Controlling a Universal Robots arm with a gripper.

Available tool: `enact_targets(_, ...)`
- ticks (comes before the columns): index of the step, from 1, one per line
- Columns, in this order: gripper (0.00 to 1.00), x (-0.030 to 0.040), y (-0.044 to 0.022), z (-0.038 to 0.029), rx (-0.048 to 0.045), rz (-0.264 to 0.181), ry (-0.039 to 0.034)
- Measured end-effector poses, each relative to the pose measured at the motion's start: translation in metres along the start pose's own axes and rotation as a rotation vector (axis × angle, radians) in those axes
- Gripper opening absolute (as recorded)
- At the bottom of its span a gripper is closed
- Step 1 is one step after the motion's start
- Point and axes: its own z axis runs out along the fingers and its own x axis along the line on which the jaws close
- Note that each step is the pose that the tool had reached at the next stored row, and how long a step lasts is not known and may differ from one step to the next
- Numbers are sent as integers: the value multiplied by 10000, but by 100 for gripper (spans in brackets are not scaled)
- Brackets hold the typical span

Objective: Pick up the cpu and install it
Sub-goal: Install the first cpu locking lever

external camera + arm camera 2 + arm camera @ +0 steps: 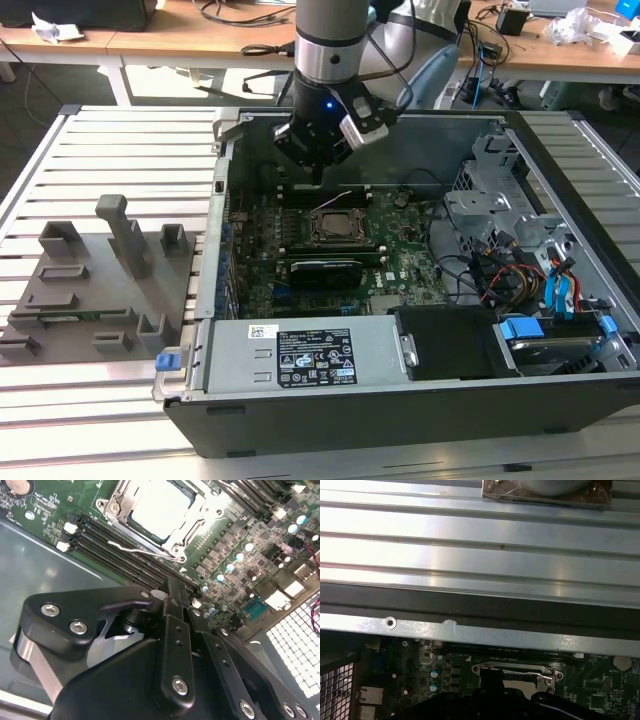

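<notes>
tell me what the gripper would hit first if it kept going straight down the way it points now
Probably the motherboard's memory slots just beside the socket, not the cpu seated in it. The gripper hangs above the board near the case's back wall; exact depth is unclear.

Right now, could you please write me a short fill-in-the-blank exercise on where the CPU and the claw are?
1. The cpu lies in the motherboard ____.
2. The claw hangs over the open computer ____.
3. The grey fixture blocks stand on the slatted table, on the exterior view's ____ of the case.

Missing words: socket; case; left
</notes>
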Motion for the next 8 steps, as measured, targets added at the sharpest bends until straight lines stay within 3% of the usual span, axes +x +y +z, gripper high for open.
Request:
enact_targets(2,11,-10,-11,23,-24,2,-1)
enact_targets(8,11,-71,-24,178,-26,1,30)
